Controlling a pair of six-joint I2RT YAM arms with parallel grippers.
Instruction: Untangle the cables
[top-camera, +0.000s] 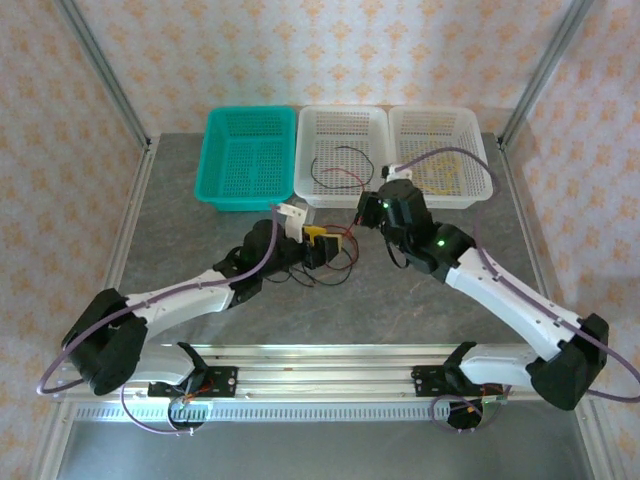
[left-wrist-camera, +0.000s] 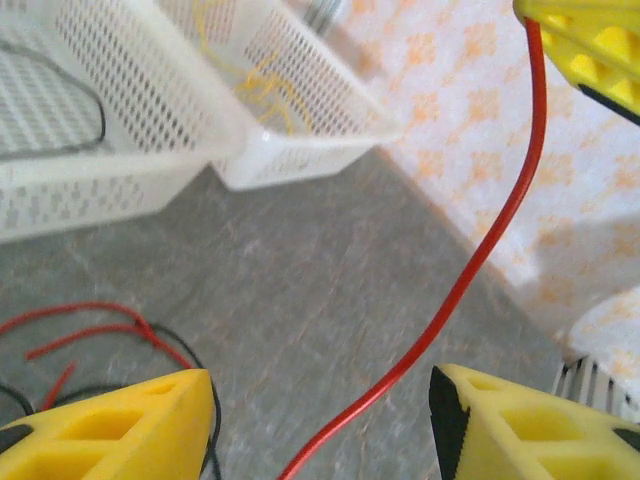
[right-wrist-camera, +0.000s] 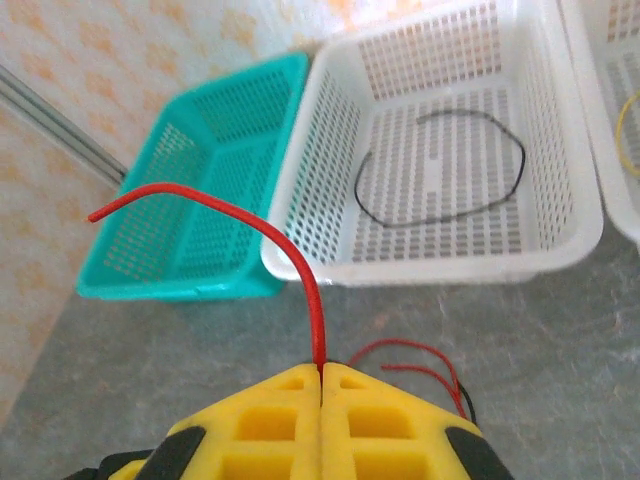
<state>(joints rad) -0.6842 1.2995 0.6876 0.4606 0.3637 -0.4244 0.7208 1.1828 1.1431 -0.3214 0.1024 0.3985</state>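
Note:
My right gripper (right-wrist-camera: 321, 368) is shut on a red cable (right-wrist-camera: 300, 262), whose free end curves up and to the left. From that grip (left-wrist-camera: 590, 45) the same red cable (left-wrist-camera: 470, 270) drops down through the wide gap of my open left gripper (left-wrist-camera: 320, 392) without touching either finger. More red and black cables (top-camera: 332, 266) lie tangled on the table beneath the left gripper (top-camera: 322, 245). The right gripper (top-camera: 368, 208) hangs just right of it. A black cable (right-wrist-camera: 440, 170) lies looped in the middle white basket (right-wrist-camera: 580, 230). A yellow cable (top-camera: 440, 170) lies in the right white basket (top-camera: 482, 190).
Three baskets stand in a row at the back: teal basket (top-camera: 215, 185) on the left, then two white ones. Both grippers hover close together just in front of the middle basket (top-camera: 300, 190). Grey tabletop (top-camera: 180, 240) spreads to either side.

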